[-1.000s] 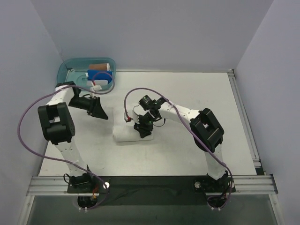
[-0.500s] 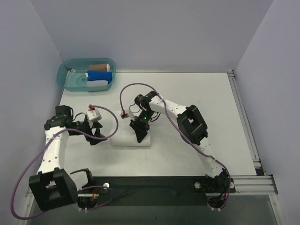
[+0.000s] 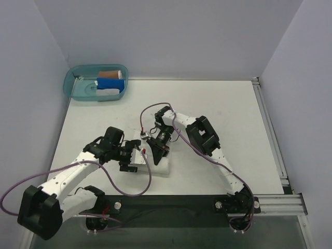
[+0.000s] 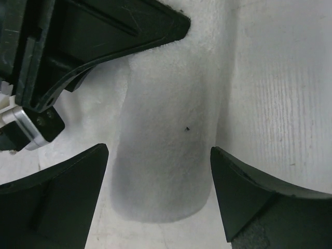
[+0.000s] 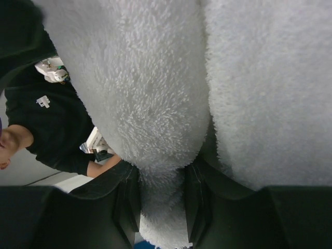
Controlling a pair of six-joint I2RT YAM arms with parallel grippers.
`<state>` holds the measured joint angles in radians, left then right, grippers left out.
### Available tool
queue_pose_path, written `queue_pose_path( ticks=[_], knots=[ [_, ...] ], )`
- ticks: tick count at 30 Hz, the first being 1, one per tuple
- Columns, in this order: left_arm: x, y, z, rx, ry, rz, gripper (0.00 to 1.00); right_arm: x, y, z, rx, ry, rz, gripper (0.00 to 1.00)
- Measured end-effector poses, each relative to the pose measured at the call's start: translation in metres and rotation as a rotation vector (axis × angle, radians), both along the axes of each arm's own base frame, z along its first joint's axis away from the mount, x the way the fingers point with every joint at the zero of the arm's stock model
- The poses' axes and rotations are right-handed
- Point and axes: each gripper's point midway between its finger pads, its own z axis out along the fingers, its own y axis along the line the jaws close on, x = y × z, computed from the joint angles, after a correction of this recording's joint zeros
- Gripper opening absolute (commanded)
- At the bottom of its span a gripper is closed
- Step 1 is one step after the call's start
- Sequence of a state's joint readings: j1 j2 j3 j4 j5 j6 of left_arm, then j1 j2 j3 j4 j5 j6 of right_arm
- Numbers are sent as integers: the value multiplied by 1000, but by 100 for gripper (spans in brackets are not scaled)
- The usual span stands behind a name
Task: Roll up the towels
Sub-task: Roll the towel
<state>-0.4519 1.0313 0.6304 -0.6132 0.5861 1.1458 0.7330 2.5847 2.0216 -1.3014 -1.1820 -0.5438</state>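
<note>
The white towel (image 3: 164, 167) lies partly rolled on the table near the front middle. My right gripper (image 3: 154, 154) is on top of it and is shut on a fold of its terry cloth (image 5: 155, 104), with the cloth pinched between the fingers (image 5: 199, 205). My left gripper (image 3: 133, 160) is at the towel's left end and is open. In the left wrist view the rolled end (image 4: 166, 171) sits between the wide-apart jaws without touching them. The right gripper's black finger (image 4: 104, 31) shows just beyond.
A teal bin (image 3: 72, 83) stands at the back left corner, holding a blue towel (image 3: 110, 83), a brown towel (image 3: 111, 73) and a white roll (image 3: 108, 92). A metal rail (image 3: 270, 129) runs along the table's right edge. Purple cables hang from both arms.
My left arm has swung from beside the bin down to the towel's left end. My right gripper and the towel have shifted toward the near edge.
</note>
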Motion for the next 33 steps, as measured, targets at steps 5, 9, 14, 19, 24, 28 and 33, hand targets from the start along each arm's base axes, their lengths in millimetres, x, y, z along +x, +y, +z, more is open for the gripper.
queue_pose_path(
  ticks=[5,9,14,19,24,28,33],
  knots=[
    [9,-3,-35,101,72,18,68,-1,-3,0,-18,14,-1,2],
    [10,-6,-38,131,110,18,36,5,-6,-1,-43,25,-32,12],
    [7,-10,-38,176,143,-11,9,12,-13,-2,-84,53,-97,38],
    [11,-16,-39,206,219,-23,7,34,-29,4,-84,-75,-175,43],
    [14,-16,-43,224,345,-22,11,93,-69,39,-40,-378,-326,43],
    [20,-15,-43,217,492,-11,16,130,-111,86,-4,-636,-455,51],
    [30,-14,-43,195,727,36,22,95,-125,127,52,-839,-437,70]
  ],
)
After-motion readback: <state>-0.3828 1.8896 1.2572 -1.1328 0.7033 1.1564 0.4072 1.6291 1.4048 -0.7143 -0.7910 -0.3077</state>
